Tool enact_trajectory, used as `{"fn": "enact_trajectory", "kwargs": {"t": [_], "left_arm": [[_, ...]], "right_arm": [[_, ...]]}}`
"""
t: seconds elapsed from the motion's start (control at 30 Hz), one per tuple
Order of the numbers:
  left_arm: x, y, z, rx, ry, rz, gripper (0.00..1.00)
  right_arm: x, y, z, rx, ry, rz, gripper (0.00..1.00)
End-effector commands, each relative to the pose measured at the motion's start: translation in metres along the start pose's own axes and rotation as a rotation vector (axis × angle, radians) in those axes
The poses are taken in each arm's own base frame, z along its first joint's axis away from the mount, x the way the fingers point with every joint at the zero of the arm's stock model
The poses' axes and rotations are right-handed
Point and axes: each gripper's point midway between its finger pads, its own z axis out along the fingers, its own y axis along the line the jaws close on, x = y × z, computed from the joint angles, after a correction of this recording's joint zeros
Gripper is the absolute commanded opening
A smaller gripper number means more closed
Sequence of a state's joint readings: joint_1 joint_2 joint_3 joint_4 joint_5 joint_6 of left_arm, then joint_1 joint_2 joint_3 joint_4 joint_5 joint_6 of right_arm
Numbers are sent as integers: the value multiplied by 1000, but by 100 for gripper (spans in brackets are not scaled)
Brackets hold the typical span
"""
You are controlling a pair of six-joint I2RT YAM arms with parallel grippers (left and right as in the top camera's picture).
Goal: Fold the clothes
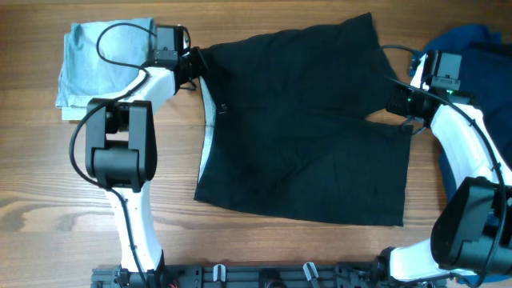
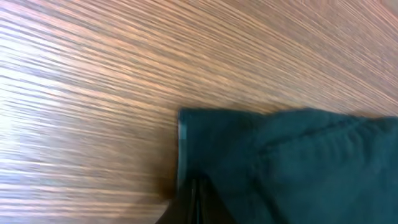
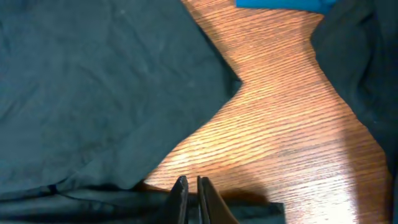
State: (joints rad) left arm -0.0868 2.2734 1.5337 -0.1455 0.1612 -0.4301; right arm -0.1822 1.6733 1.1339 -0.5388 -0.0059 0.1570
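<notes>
One wooden table (image 1: 264,248) fills your overhead view and carries everything else. Your biggest item on it is the black shorts (image 1: 312,128), spread flat across the middle. The waist is to the left, where a whitish inner waistband (image 1: 206,140) shows along the edge, and the two wide legs run to the right with a notch of bare wood between them.

At the far right edge you have a dark blue garment (image 1: 480,48) bunched up, partly under the right arm. A bright blue strip at the top of the right wrist view may be part of it. At the far left sits a pale blue garment (image 1: 88,68), folded into a rough square and well apart from the shorts.

Your left gripper (image 1: 198,62) is at the upper left corner of the shorts. In its wrist view the jaws are clenched on the waistband edge, just below the corner. Your right gripper (image 1: 410,124) hovers well above the table by the notch between the legs. Its jaws are nearly together at a leg hem, and you cannot tell whether any cloth is nipped between them.
</notes>
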Motion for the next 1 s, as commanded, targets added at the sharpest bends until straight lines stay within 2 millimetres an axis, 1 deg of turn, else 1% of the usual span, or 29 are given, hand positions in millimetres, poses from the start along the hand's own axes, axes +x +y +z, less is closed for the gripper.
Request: {"fn": "enact_trajectory", "kwargs": {"t": [0.0,0.1,0.13,0.17,0.23,0.3,0.33,0.4,0.47,0.5,0.53,0.57,0.6,0.63,0.67,0.7,0.77,0.8,0.87,0.93,0.97], "left_arm": [[-3,61,11,-114,-2,-36,4],[-22,71,6,-113,-36,-57,4],[-31,70,3,-90,-46,-64,4],[-36,68,2,-71,-50,-66,4],[-46,56,-4,-18,-54,-63,4],[-56,42,-13,22,-61,-57,4],[-63,34,-22,34,-64,-53,4],[-69,25,-39,32,-57,-52,4],[-71,16,-61,22,-33,-56,4],[-69,13,-76,13,-12,-62,4],[-66,13,-84,6,5,-67,4],[-61,13,-93,-6,32,-74,8],[-51,12,-102,-14,76,-85,17],[-41,11,-106,-8,118,-95,22],[-31,8,-108,7,164,-107,25],[-22,5,-109,28,208,-119,26],[-4,4,-107,46,283,-141,27],[10,3,-100,62,337,-133,27],[19,-2,-93,101,374,-117,30],[27,-5,-87,129,404,-124,32],[29,-5,-86,131,411,-126,33]], "right_arm": [[-2,-7,2,22,-6,18,9],[-4,-7,3,22,-12,12,9],[-6,-7,5,21,-19,12,9],[-6,-7,6,21,-20,12,9],[-8,-7,11,20,-22,12,9],[-7,-7,16,20,-19,14,9],[-6,-7,17,20,-16,14,9],[-5,-7,18,22,-10,14,9],[-5,-8,17,23,-10,10,9],[-6,-9,17,23,-14,13,15],[-8,-11,17,24,-20,18,18],[-9,-13,17,26,-25,24,20],[-12,-19,17,27,-34,38,28],[-15,-23,17,16,-42,52,34],[-18,-26,16,-5,-50,68,36],[-20,-28,16,-38,-56,86,35],[-24,-29,14,-115,-63,110,39],[-27,-34,11,-178,-73,118,43],[-28,-49,11,-161,-81,137,44],[-27,-59,11,-150,-81,154,45],[-26,-60,11,-158,-77,157,45]]}}
